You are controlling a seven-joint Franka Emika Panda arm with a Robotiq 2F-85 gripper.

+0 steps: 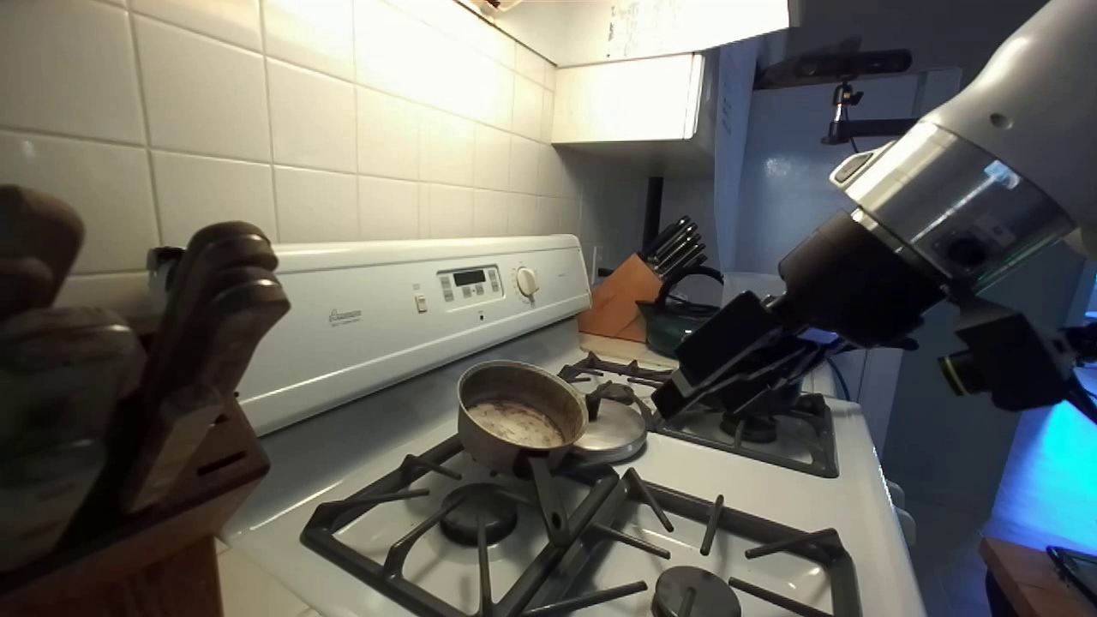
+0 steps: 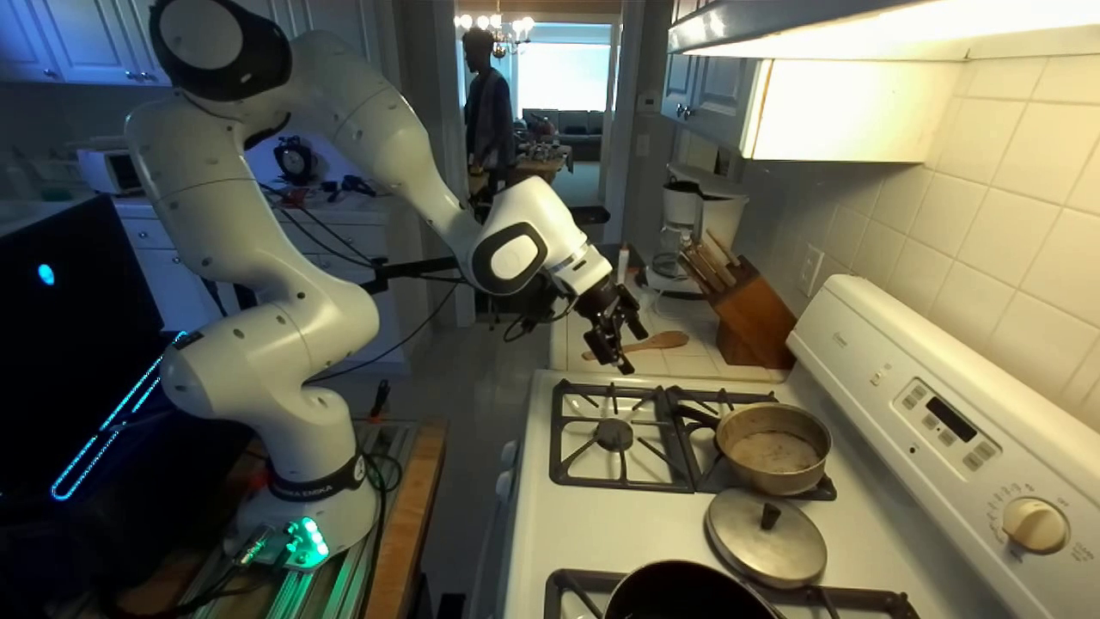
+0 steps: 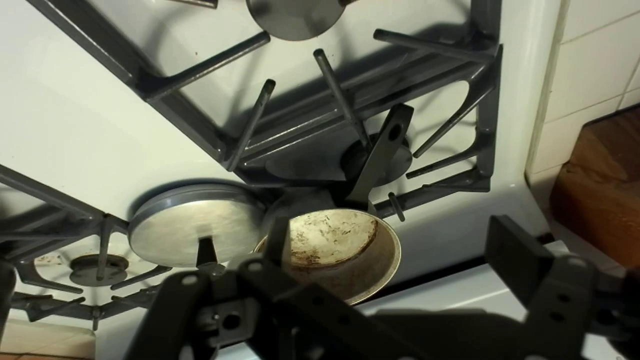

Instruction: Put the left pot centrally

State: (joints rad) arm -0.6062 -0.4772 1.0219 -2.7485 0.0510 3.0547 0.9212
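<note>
The left pot [image 1: 518, 420] is a small steel saucepan with a stained beige inside. It stands upright on a rear burner grate, its dark handle lying over the grate toward the stove's middle. It also shows in an exterior view [image 2: 778, 443] and in the wrist view [image 3: 335, 237], where a finger covers part of its rim. My gripper [image 1: 698, 398] is open and empty, in the air above the stove and apart from the pot. It also shows in an exterior view [image 2: 632, 351]; in the wrist view its fingers [image 3: 395, 245] are wide apart.
A round metal lid [image 2: 765, 546] with a black knob lies right beside the pot. A larger black pot [image 2: 679, 593] stands on another grate. Knife blocks [image 1: 626, 296] [image 2: 756, 314] and a dark kettle [image 1: 673, 330] stand near the stove. The stove's back panel [image 2: 937, 430] rises behind.
</note>
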